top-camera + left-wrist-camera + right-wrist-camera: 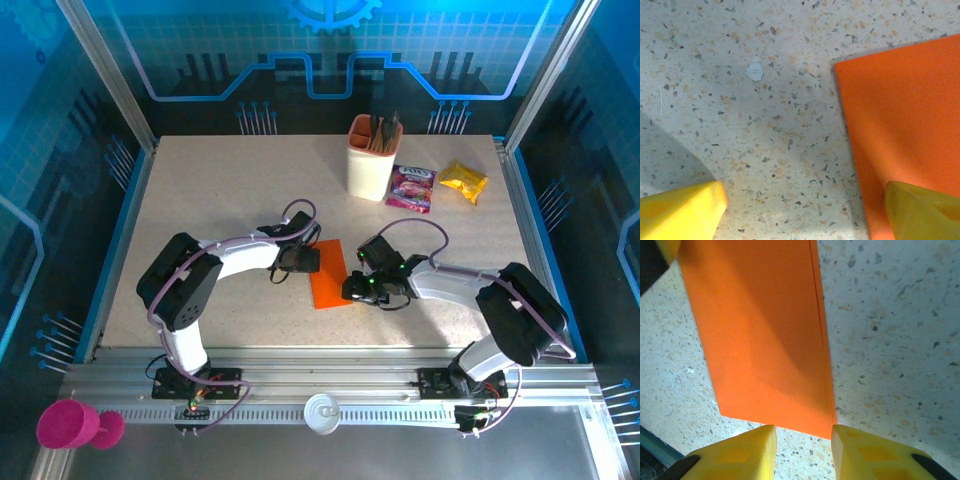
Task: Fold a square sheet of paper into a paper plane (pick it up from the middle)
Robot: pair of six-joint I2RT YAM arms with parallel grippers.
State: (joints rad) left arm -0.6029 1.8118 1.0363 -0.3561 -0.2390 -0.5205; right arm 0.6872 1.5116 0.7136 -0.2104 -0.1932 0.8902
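Square sheet of paper at frame centre, flat on bench, apparently folded once into narrow rectangle. Nose and wing folds left, so early stage. Left gripper jaws wide, straddling paper's left edge. Right gripper jaws narrow, empty, at lower right corner.

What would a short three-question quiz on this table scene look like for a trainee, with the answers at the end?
1. True or false: the left gripper is shut on the orange paper.
2. Where does the peach cup stand? A) on the orange paper B) at the far side of the table, beyond the paper C) at the table's near edge
3. How many snack packets lie beside the cup?
Key: 1 false, its jaws stand wide open, straddling the paper's edge. 2 B. 3 two, one purple, one yellow.
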